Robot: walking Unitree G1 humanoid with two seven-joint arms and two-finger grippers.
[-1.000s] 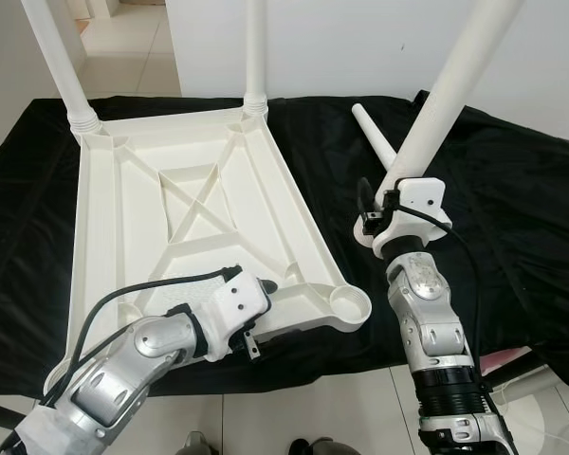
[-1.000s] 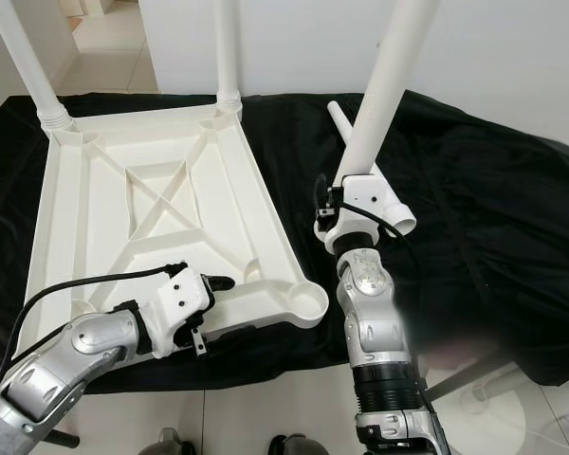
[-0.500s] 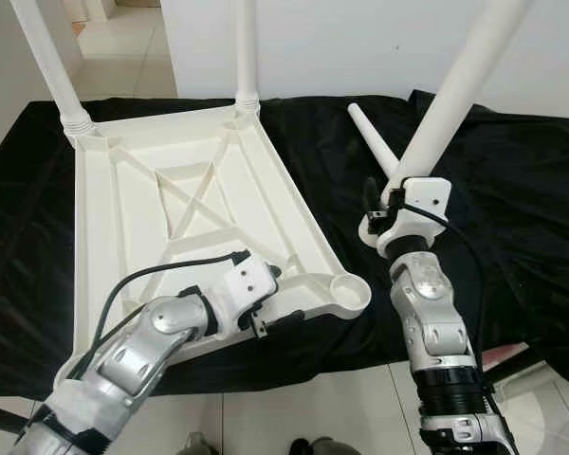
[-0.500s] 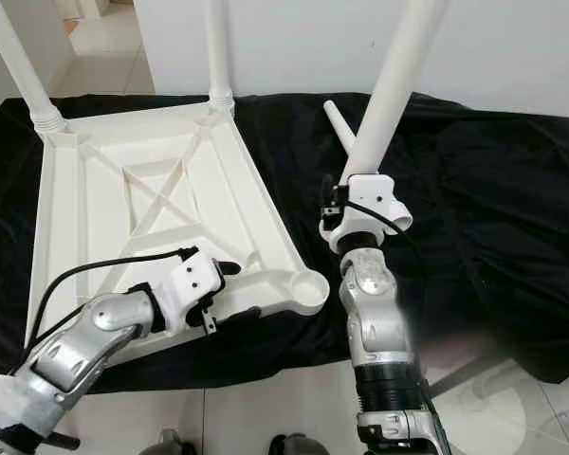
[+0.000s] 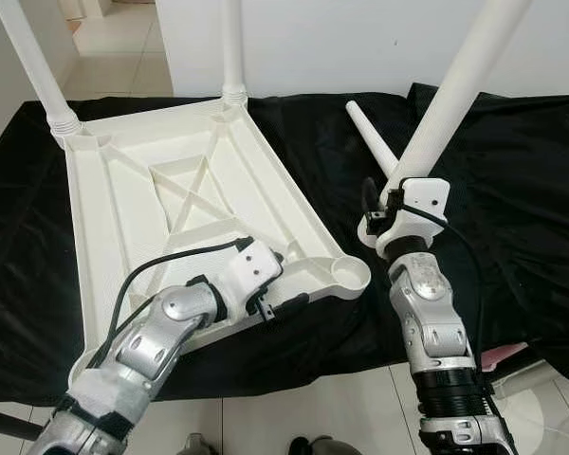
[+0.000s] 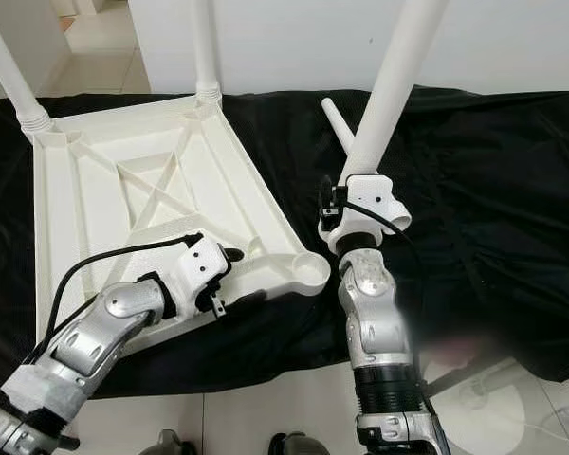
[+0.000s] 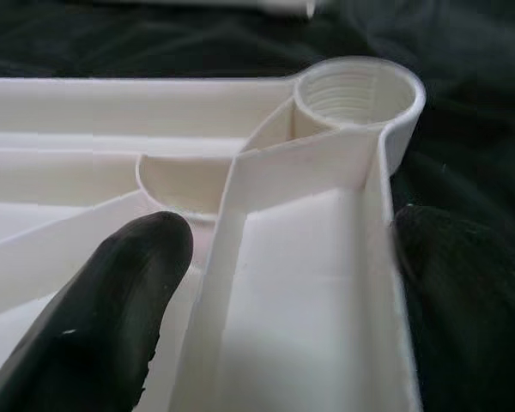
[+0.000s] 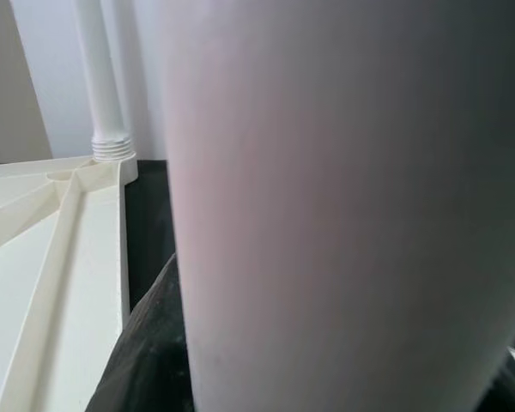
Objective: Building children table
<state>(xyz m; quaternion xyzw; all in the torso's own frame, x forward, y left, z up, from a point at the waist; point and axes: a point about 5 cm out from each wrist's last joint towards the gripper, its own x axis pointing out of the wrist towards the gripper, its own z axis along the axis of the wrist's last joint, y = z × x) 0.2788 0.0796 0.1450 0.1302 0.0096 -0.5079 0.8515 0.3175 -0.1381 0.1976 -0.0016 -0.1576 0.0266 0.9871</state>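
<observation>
My left claw (image 5: pixel 277 284) has slid forward along the near rim of the upturned tabletop (image 5: pixel 142 199) and now pinches it beside the empty corner socket (image 5: pixel 349 273); my right claw (image 5: pixel 387 210) grips the loose leg (image 5: pixel 455 95) at a slant, just right of that socket, ready to seat

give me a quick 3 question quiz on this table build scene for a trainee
1. True or false: the right gripper holds a white table leg raised at a slant.
2. How many legs are already standing in the upturned tabletop?
A. none
B. two
C. four
3. Fill in: the left gripper has its jaws astride the tabletop's rim beside the empty threaded ____ at the near corner.

Key
1. True.
2. B: two legs stand at the far corners; a spare leg lies on the black cloth.
3. socket
</observation>
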